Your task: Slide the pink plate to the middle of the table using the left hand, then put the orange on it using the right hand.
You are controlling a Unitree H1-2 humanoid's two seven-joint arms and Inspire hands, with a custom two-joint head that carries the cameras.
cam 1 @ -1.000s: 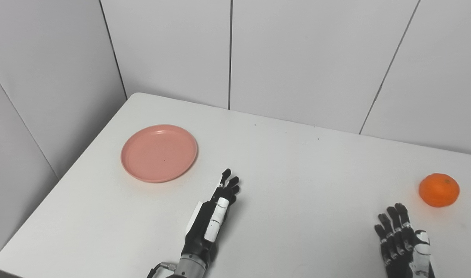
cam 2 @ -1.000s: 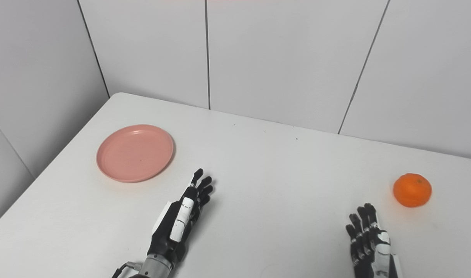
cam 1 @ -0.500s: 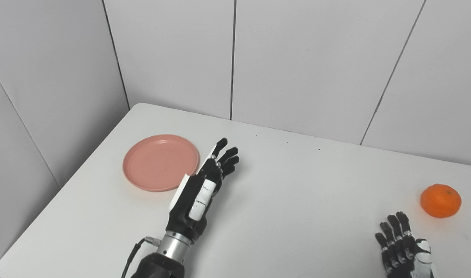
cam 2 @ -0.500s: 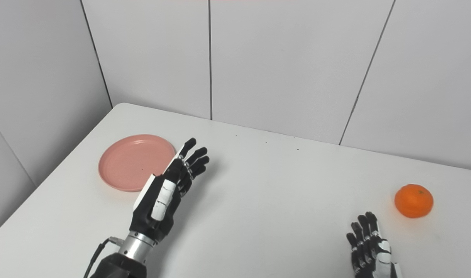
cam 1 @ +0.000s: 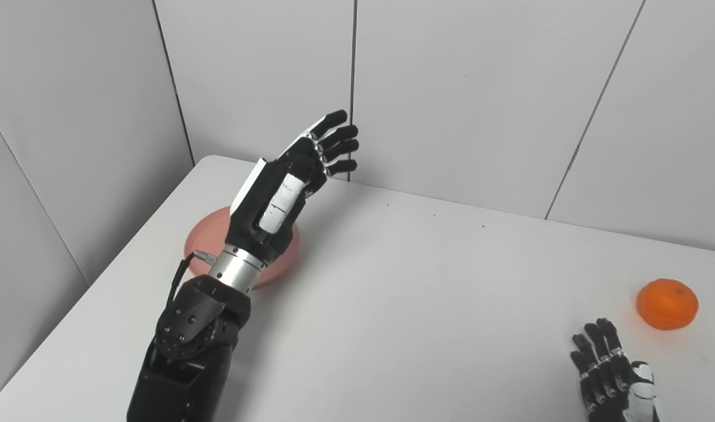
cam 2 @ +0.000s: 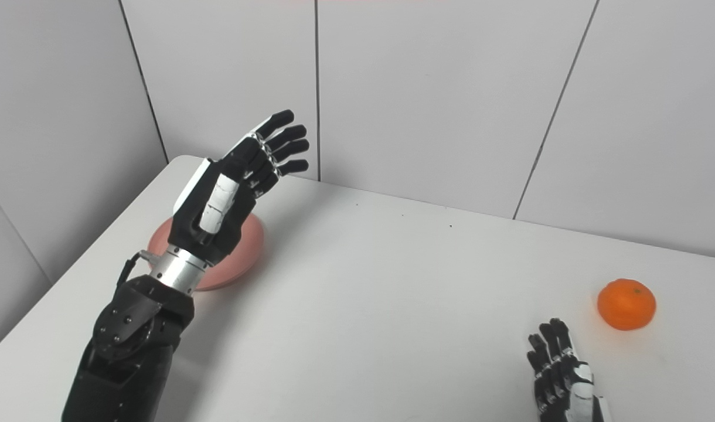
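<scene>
Hiding much of the round pink plate [cam 1: 284, 251], the left hand [cam 1: 287, 181] hangs spread, empty.

White table [cam 1: 428, 305], matte top, rounded corners at far left and near left; a few tiny dark specks near its far edge. Pale grey panel walls [cam 1: 469, 88] on the far side and the left, split by thin dark vertical seams, meeting in a corner behind the table's far-left end. Lighting even and diffuse, soft shadows only.
</scene>
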